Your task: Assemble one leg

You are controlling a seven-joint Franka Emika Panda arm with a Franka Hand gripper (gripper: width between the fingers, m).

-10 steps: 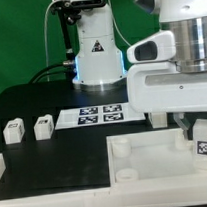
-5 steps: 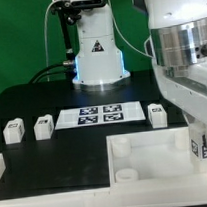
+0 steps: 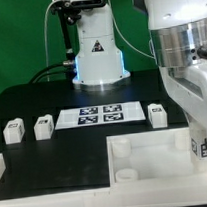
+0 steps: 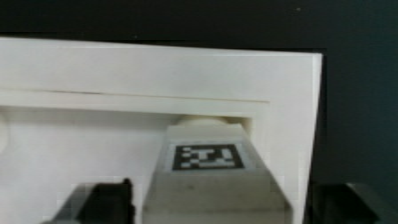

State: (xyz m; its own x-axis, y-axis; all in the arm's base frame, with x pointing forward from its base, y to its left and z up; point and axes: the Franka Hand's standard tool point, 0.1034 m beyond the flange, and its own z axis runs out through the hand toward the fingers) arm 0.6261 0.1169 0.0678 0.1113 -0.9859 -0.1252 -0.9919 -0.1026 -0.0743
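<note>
Gripper (image 4: 210, 205) of the white robot arm, reaching down steeply, has released the small white plastic leg (image 4: 208, 160) bearing a black-and-white square tag, standing upright inside the large white square tray (image 3: 150, 158), against its wall on the exterior view's right. Three more tagged legs (image 3: 13, 131) lie behind the tray on the black worktop (image 3: 51, 95).

A flat green backdrop (image 3: 17, 37) fills the wall behind the scene, evenly lit, and below it a matte black counter (image 3: 31, 102) stretches across the exterior view, its surface dull and without glare under soft light.
</note>
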